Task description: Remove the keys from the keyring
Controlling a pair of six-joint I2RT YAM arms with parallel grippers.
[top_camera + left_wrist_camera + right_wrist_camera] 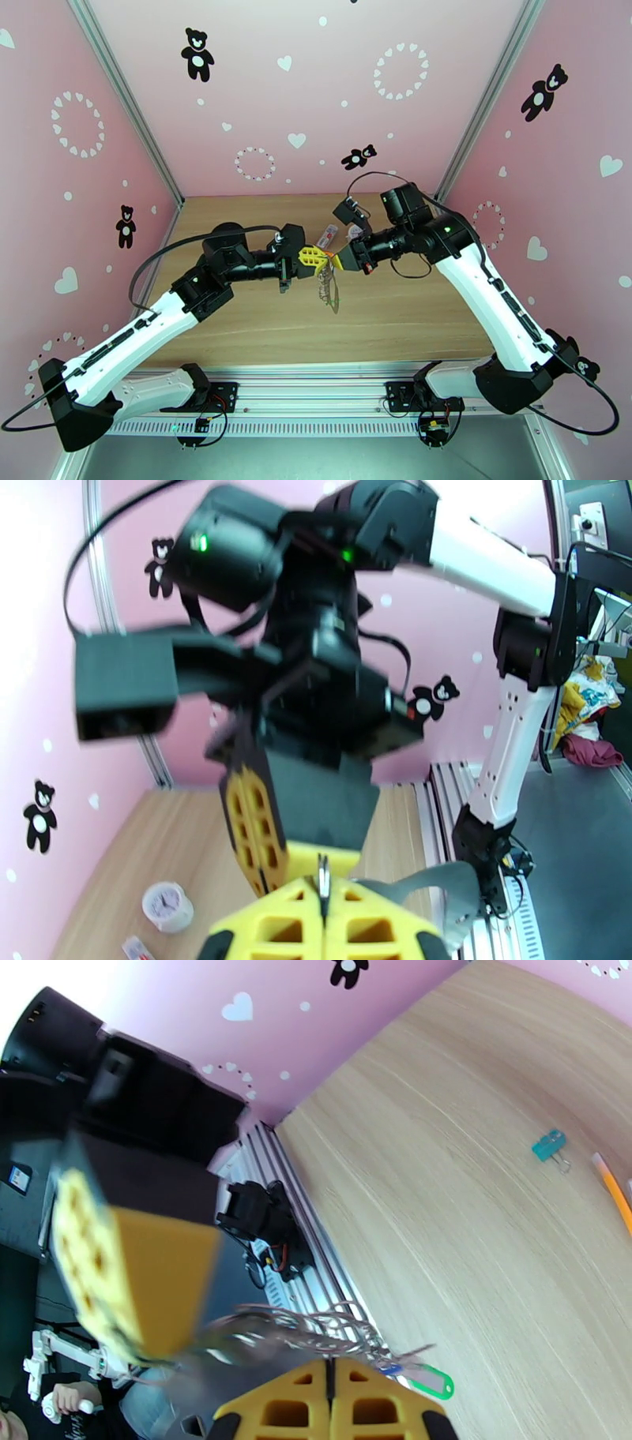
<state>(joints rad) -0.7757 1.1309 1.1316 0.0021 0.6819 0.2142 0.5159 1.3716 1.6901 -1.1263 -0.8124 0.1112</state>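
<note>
**Two claws meeting at a thin wire loop**

The keyring (329, 290), a tangle of thin grey wire loops, is hanging in the air above the middle of the pale wood-grain table (253, 324). The left gripper (320, 260), with blocky yellow honeycomb fingers, is pressing fully together just left of the keyring, pinching a thin metal sliver of it. The right gripper (340, 261) is sitting fully closed just right of the keyring. The wire is lying across its tips, and I cannot tell whether it is pinched there.

The glossy green-headed key (430, 1382) and the smaller blue-headed key (389, 1369) are dangling at the keyring's end nearest the right claw. Beyond the keyring, a teal binder clip (551, 1147) and an orange pen (618, 1195) are lying well apart from it, leaving bare board beneath it.
</note>
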